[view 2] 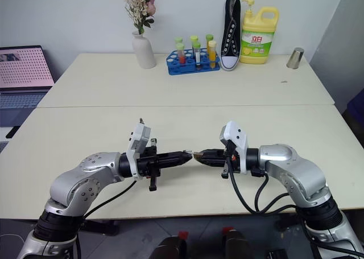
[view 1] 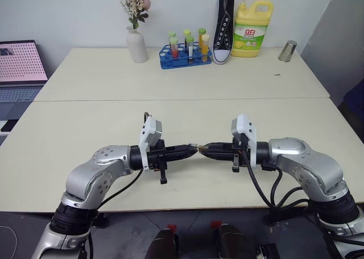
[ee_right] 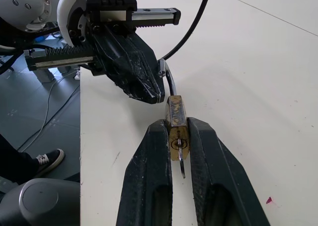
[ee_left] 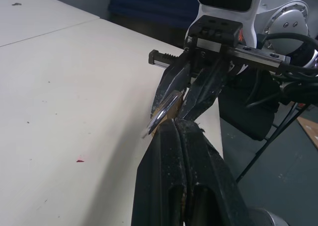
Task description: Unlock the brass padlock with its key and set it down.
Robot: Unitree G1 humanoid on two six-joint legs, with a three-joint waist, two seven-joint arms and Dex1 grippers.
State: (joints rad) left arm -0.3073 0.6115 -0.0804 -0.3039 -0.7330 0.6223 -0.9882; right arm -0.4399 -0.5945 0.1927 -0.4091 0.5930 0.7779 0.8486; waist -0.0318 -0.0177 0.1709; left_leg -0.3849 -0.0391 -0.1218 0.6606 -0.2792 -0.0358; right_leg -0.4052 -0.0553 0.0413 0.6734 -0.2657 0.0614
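Brass padlock [ee_right: 176,124] clamped between right gripper [ee_right: 178,151] fingers above table [view 1: 85,128] near front edge, key [ee_right: 181,165] in keyhole, shackle toward left gripper [ee_right: 149,94], whose closed fingertips are beside shackle, likely to pull it free.

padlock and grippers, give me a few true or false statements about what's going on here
1. The right gripper clamps the brass padlock between its fingers. True.
2. The key lies on the table. False: it sits in the padlock's keyhole.
3. The left gripper is wide open. False: its fingers are shut, at the shackle.
4. The test tube rack stands beside the sneaker. True.
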